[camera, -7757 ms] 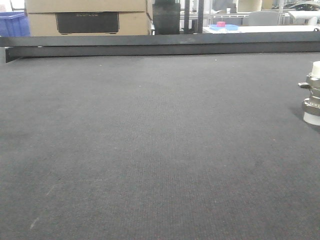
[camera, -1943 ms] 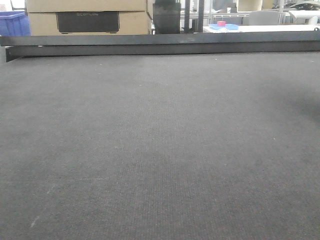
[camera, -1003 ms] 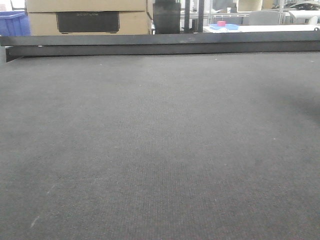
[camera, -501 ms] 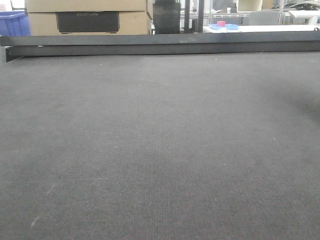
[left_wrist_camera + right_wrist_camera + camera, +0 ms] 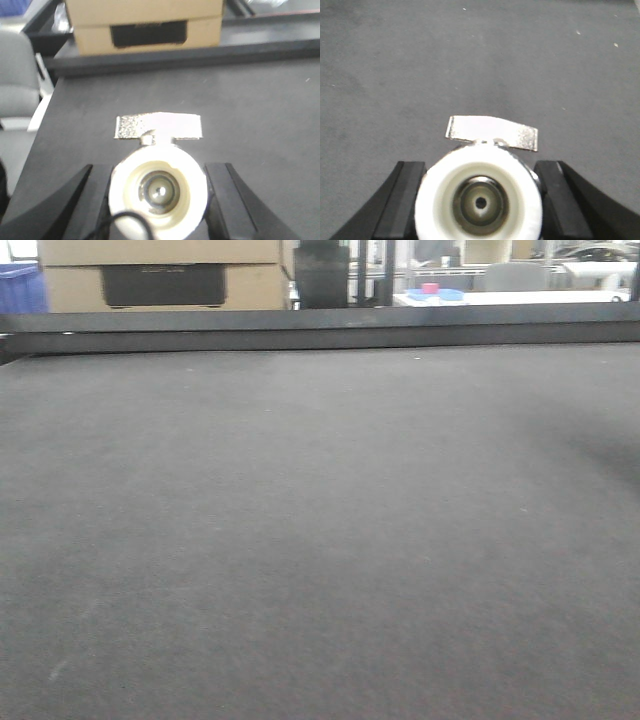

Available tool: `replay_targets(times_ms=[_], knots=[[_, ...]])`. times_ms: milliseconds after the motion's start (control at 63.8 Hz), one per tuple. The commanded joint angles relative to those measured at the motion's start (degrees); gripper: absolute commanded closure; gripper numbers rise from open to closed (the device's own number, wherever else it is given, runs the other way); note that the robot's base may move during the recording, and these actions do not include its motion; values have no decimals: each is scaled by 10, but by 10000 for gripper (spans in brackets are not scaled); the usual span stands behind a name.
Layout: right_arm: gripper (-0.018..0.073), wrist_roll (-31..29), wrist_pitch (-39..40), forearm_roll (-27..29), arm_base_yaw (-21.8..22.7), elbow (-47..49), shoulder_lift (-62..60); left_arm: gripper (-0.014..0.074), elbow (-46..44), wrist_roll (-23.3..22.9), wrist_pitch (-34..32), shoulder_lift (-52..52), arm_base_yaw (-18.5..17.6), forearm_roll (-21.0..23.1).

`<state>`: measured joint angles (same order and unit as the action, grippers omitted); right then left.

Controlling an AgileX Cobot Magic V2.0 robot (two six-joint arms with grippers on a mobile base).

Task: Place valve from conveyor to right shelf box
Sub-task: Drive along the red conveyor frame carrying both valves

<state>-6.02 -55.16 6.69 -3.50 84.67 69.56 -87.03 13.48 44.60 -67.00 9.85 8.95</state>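
- Front view: the conveyor (image 5: 320, 540) shows only bare dark grey belt up to its side rail (image 5: 320, 330). The valve that stood at the belt's right edge some seconds ago is gone from this view.
- Against the frames just before, the background has slid slightly, the cardboard box (image 5: 160, 275) sits a little further left, and the picture is softly blurred. I take this to mean that the base or camera has begun to move.
- Right wrist view: the right gripper (image 5: 480, 210) is closed to the width of a valve (image 5: 479, 172). Its dark fingers press the white end cap from both sides, and the flat silvery lever (image 5: 492, 132) points away from the camera. The belt lies below, apparently clear of the fitting.
- Left wrist view: the left gripper (image 5: 157, 207) is clamped in the same way on a second valve (image 5: 157, 172), held near the belt's end with the box beyond.
- Reading: pick-up looks complete, and the carry to the right shelf box appears to be starting. The box itself is in none of the views.
- Risk: the smooth round caps could slip or rotate in the grip while the robot travels.
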Motion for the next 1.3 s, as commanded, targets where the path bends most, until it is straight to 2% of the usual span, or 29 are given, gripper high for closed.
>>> replay_targets(times_ms=[0, 1285], knots=[[713, 1, 33, -4, 4, 10, -9, 708, -6, -2, -48, 4, -3, 10], [713, 1, 33, -4, 4, 10, -9, 708, -6, -2, -54, 4, -3, 10]])
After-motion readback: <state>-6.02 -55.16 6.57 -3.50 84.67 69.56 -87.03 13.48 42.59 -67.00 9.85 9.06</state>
